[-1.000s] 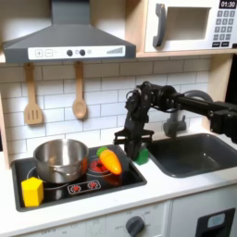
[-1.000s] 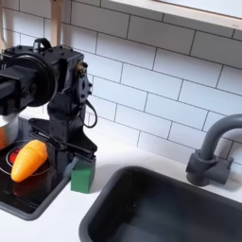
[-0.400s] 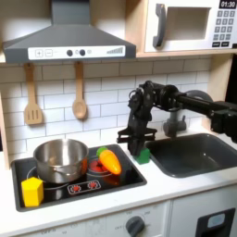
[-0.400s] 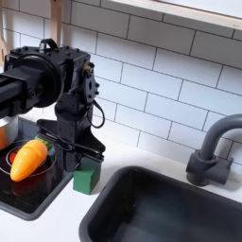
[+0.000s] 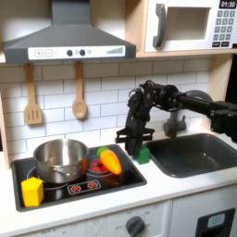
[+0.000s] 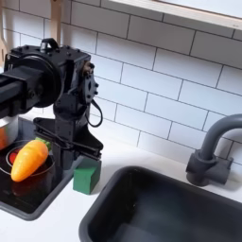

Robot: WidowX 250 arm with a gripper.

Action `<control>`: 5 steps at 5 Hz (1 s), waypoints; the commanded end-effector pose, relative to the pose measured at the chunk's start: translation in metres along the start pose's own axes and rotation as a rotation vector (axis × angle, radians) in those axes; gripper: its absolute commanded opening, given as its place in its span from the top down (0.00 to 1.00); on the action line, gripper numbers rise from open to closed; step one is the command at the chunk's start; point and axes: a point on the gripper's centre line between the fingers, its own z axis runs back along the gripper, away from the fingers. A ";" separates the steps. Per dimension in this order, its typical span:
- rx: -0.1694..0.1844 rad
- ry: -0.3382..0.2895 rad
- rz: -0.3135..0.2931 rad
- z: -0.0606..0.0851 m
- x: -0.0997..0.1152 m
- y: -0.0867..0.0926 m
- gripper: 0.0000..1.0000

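My gripper (image 6: 83, 151) points straight down over the counter (image 6: 66, 213), between the stove (image 5: 88, 185) and the sink (image 5: 190, 153). Right beside its fingertips sits a little green block (image 6: 87, 176). In the second exterior view the block rests on the white counter, just past the stove's edge, close to the sink's near corner. In the first exterior view the green block (image 5: 143, 155) peeks out at the bottom of my gripper (image 5: 139, 145). My fingers are down beside the block, but I cannot tell if they are closed or open, because my dark body hides them.

An orange carrot (image 6: 28, 160) lies on the stove, on the second exterior view's left of the block, a little apart from it. A silver pot (image 5: 60, 159) stands farther along the stove, and a yellow block (image 5: 32, 192) sits at the stove's front corner.
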 end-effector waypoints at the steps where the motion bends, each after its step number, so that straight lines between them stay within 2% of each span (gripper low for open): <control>1: 0.006 -0.050 -0.032 0.019 0.004 -0.011 1.00; 2: 0.006 -0.076 -0.044 0.035 0.007 -0.020 1.00; 3: -0.043 -0.057 -0.057 0.035 0.007 -0.033 0.00; 4: -0.073 -0.025 -0.042 0.032 0.002 -0.038 0.00; 5: -0.082 0.003 -0.004 0.030 0.000 -0.038 0.00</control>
